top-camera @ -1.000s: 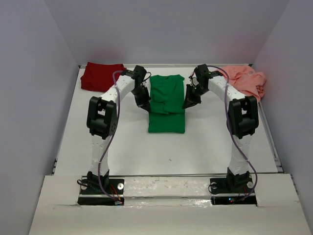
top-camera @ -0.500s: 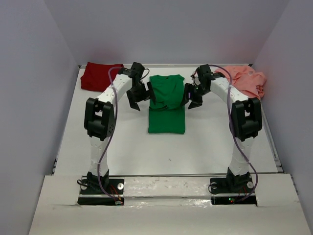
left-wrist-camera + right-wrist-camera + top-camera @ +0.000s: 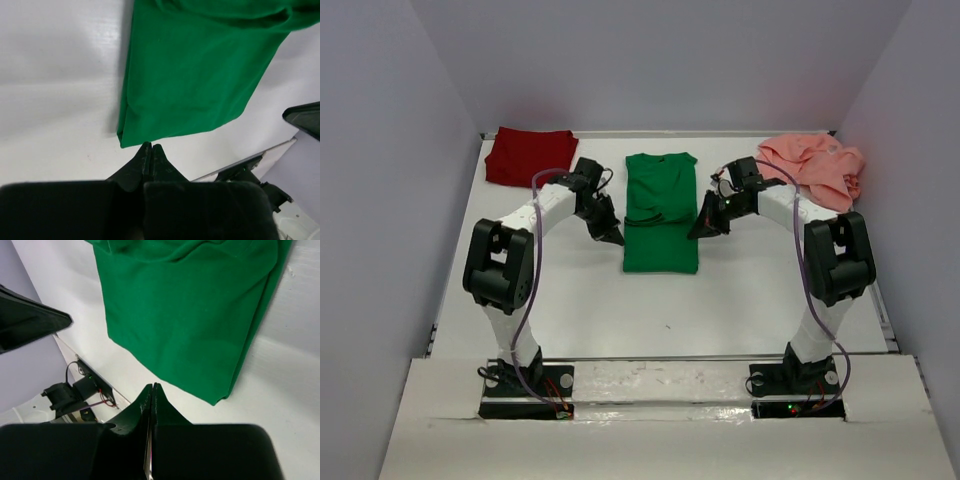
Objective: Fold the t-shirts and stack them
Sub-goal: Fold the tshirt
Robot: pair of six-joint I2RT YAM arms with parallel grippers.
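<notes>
Both claws have come off the sleeves and pulled back. Left claw (image 3: pixel 617 240) and right claw (image 3: pixel 698 233) are clenched and empty, flanking the green shirt (image 3: pixel 660 225), its hem corners just ahead of their tips on the surface (image 3: pixel 740 300). I judge the side folds done, hem fold next. Red shirt (image 3: pixel 525 155) lies beyond the left claw, pink shirt (image 3: pixel 815 165) beyond the right.

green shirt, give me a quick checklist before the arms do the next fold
1. green t-shirt flat in a narrow strip: ok, top part rumpled.
2. left gripper open to grasp: not ok, shut and empty beside the shirt's left edge.
3. right gripper open: not ok, shut and empty beside its right edge.
4. dark red t-shirt clear of both grippers: ok.
5. salmon pink t-shirt folded: not ok, crumpled.
</notes>
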